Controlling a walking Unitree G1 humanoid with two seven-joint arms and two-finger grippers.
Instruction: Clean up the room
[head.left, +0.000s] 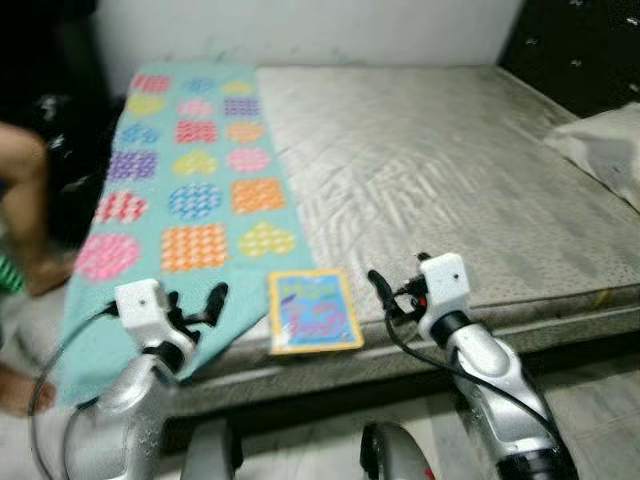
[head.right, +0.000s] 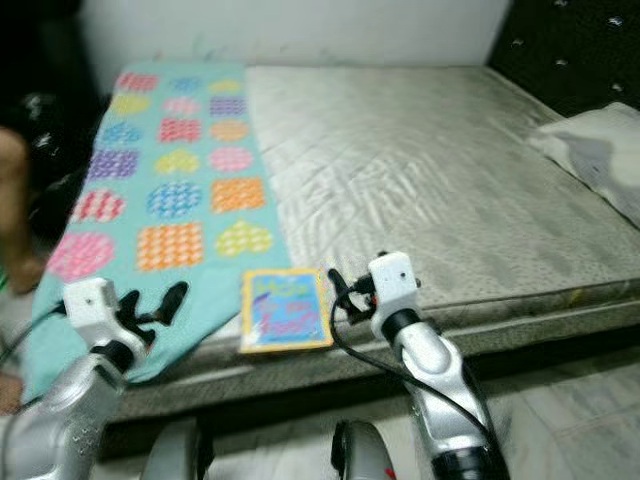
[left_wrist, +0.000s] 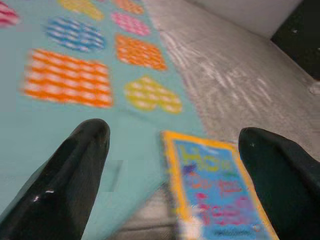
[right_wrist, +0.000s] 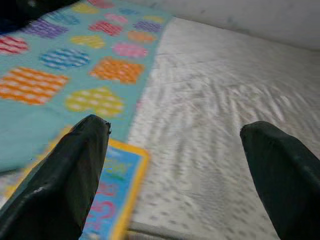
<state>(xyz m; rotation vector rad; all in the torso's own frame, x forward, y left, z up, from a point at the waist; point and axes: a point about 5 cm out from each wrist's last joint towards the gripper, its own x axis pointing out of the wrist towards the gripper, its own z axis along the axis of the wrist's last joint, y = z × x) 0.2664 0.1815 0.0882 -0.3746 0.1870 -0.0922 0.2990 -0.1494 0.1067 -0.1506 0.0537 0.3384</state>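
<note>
One bed ahead, bare grey mattress, seen from its long side. One teal blanket lies along the bed's left side, printed with coloured shapes in three columns: hearts, circles and squares in pink, orange, blue, yellow and purple. Its near end drapes over the mattress edge toward the floor.

One book, yellow border, blue cover with pink lettering, lies flat at the near edge of the mattress, just beside the blanket's right edge and possibly overlapping it slightly. Lettering too blurred to read.

One pale pillow at the far right side of the bed, against a dark tufted headboard.

Two arms raised in front of the bed. Left end effector hovers over the draped end of the blanket, left of the book; fingers spread wide, holding nothing. Right end effector hovers just right of the book, over the mattress edge; fingers also spread wide, empty. In the wrist views, the left pair of black fingertips frames the book and blanket between them, the right pair mostly bare mattress.

One person at the far left edge: a bare leg and foot on the floor beside the bed.
</note>
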